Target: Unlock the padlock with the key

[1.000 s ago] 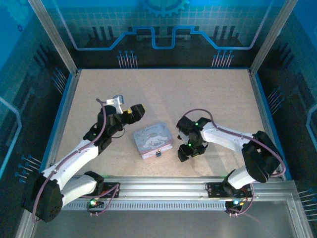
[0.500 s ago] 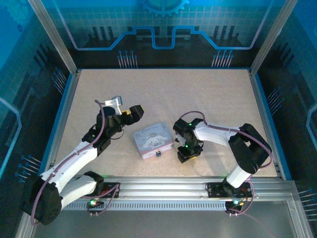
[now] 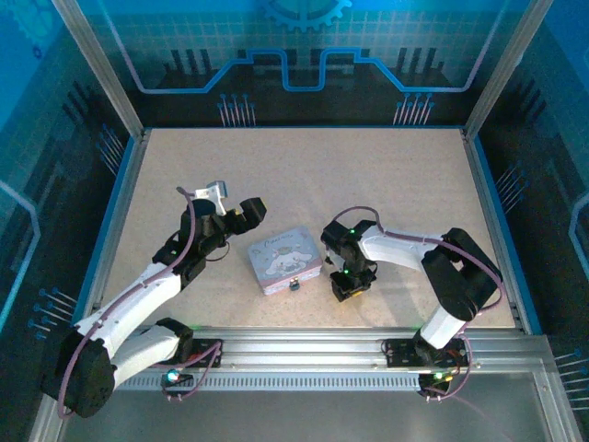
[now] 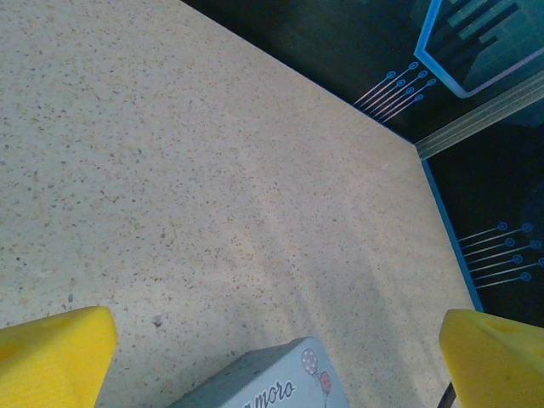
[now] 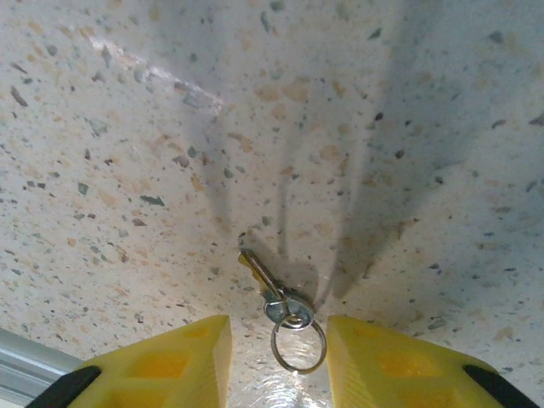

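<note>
The pastel tin (image 3: 284,259) sits shut on the table (image 3: 386,175), so its contents cannot be seen. The padlock (image 3: 294,285) is at its near edge. Right of the tin, the key (image 5: 257,275) lies flat on the table, its ring (image 5: 298,344) between the parted, unclenched fingertips of the right gripper (image 5: 279,350). The left gripper (image 4: 274,338) hovers spread wide and empty over the tin's far corner.

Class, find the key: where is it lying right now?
In the right wrist view the key lies flat on the speckled table, at the gap between the right gripper's open fingertips; from above, that gripper sits just right of the tin.
</note>
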You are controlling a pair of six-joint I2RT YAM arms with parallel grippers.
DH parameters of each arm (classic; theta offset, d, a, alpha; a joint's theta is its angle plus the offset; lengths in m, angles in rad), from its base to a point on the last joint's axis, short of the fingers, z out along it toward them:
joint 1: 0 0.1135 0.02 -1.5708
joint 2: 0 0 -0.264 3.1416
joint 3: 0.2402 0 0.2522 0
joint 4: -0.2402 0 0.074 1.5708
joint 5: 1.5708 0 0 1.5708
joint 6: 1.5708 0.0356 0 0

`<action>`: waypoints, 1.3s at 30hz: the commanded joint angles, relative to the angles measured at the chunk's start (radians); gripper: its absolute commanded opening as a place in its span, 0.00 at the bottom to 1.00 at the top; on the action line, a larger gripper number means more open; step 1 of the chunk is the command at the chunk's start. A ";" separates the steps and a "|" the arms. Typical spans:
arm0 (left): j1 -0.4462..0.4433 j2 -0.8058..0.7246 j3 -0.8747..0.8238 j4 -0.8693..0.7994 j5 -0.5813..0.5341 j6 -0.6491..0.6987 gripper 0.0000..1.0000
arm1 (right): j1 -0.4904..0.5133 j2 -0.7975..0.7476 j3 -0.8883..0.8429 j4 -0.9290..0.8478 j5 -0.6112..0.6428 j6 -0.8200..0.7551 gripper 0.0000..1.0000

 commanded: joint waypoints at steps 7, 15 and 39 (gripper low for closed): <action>-0.003 0.004 0.012 -0.027 -0.016 -0.003 0.99 | 0.010 0.012 -0.004 0.008 0.014 0.021 0.31; -0.002 0.003 0.016 -0.031 -0.016 -0.001 0.99 | 0.011 0.037 -0.002 0.007 0.015 0.022 0.26; -0.003 -0.005 0.070 -0.056 0.006 0.027 0.99 | -0.083 -0.130 -0.095 0.131 -0.047 0.069 0.00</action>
